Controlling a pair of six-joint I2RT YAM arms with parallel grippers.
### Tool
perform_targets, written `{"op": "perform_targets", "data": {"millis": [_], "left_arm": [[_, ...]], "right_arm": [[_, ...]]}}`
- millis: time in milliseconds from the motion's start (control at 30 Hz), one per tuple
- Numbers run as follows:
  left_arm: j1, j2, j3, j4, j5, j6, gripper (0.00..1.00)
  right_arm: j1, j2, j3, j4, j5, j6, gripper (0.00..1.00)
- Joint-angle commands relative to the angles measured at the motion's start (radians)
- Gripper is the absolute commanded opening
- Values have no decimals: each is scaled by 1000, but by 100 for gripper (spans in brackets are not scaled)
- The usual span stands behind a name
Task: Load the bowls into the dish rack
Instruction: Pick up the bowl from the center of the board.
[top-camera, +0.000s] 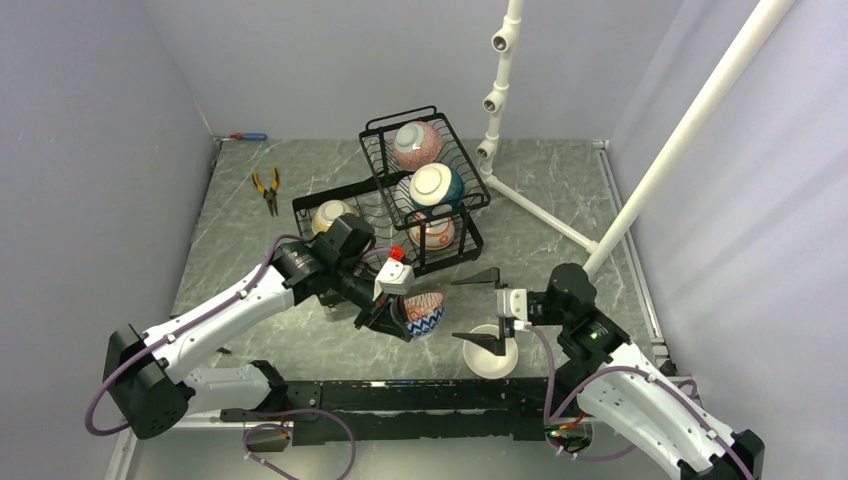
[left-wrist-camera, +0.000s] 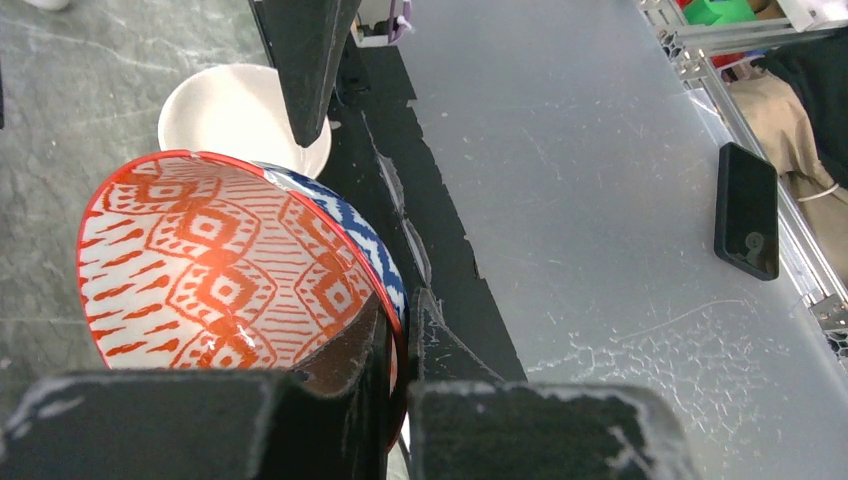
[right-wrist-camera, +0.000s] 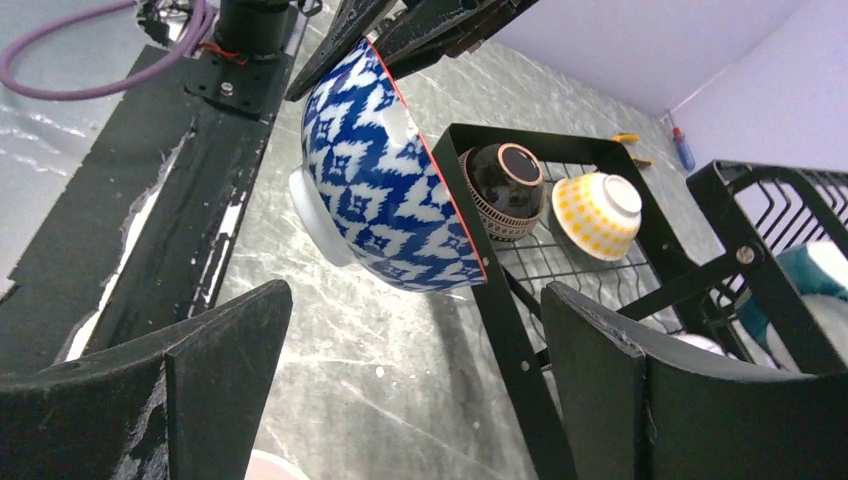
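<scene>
My left gripper (top-camera: 400, 321) is shut on the rim of a bowl (top-camera: 423, 313) that is blue-patterned outside and red-patterned inside (left-wrist-camera: 220, 270), and holds it tilted above the table in front of the dish rack (top-camera: 375, 200). My right gripper (top-camera: 458, 311) is open and empty just right of that bowl, above a pale bowl (top-camera: 492, 352) on the table. The rack's raised basket holds two bowls: teal-and-white (top-camera: 436, 185), pink-red (top-camera: 432, 232). A cream-yellow bowl (right-wrist-camera: 598, 212), a brown bowl (right-wrist-camera: 505, 185) and a red-patterned bowl lie in the slotted base.
Orange-handled pliers (top-camera: 267, 188) lie at the left of the rack. A white pipe stand (top-camera: 500, 100) rises behind the rack and a slanted white pipe (top-camera: 690, 120) crosses the right side. A black phone (left-wrist-camera: 748, 210) lies on the floor beyond the table edge.
</scene>
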Motion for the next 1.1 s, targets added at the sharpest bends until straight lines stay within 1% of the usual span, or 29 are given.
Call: {"op": "perform_targets", "data": {"millis": [0, 233, 433, 533, 667, 767, 900, 1067], "left_arm": [[5, -12, 72, -67, -3, 78, 2], [5, -20, 68, -99, -16, 80, 3], [6, -28, 70, -99, -17, 61, 3], [5, -25, 72, -95, -10, 58, 3], [6, -33, 64, -81, -9, 57, 3], [5, -43, 56, -64, -10, 50, 3], [5, -49, 57, -70, -3, 67, 3], [5, -67, 39, -50, 7, 62, 3]], "right_arm": [[45, 42, 56, 70, 15, -114, 100], [152, 160, 106, 37, 96, -244, 100], [201, 229, 117, 79, 98, -288, 100], [230, 267, 138, 62, 102, -322, 100], [260, 297, 156, 31, 154, -376, 99], [271, 318, 158, 44, 155, -378, 99], [285, 341, 160, 63, 180, -376, 95], [293, 352, 156, 83, 205, -393, 94]]}}
